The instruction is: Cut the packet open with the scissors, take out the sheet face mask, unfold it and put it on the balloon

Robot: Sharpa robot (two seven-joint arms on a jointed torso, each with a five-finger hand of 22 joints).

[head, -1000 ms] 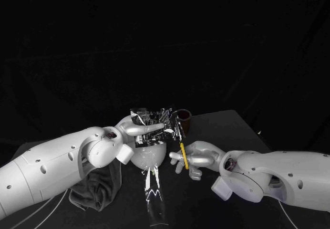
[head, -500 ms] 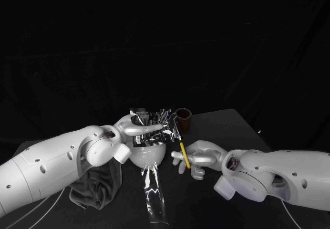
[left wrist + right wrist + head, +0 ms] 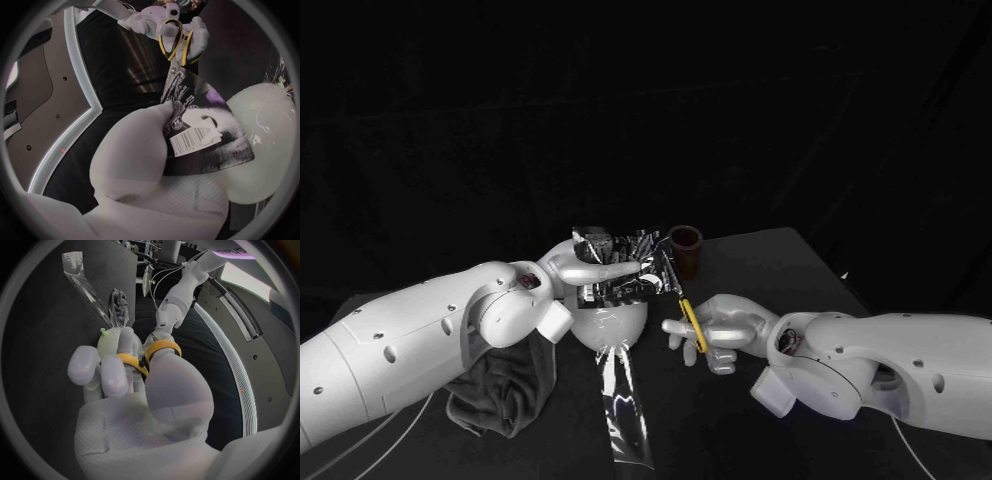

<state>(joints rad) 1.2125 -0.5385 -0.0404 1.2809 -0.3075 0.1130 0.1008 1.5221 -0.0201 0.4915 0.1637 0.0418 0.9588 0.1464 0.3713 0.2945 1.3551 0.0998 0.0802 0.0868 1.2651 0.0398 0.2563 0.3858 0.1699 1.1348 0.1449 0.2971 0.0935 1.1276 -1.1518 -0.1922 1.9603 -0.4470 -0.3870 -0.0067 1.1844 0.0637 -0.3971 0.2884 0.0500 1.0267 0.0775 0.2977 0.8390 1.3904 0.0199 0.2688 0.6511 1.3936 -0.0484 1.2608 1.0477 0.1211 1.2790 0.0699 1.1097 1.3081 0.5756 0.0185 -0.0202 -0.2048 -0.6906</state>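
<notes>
The scissors [image 3: 175,69] touch the packet [image 3: 209,147] edge, balloon [image 3: 265,125] just beside.

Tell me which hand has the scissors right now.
The right hand has them: its fingers are through the yellow handles of the scissors, whose blades point at the packet. The left hand pinches that packet instead.

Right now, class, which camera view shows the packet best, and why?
The left wrist view: the packet sits large, its barcode label plain, pinched by the left hand, with the scissors at its edge. The head view shows it small and glinting. In the right wrist view the right hand seems to hide it.
</notes>
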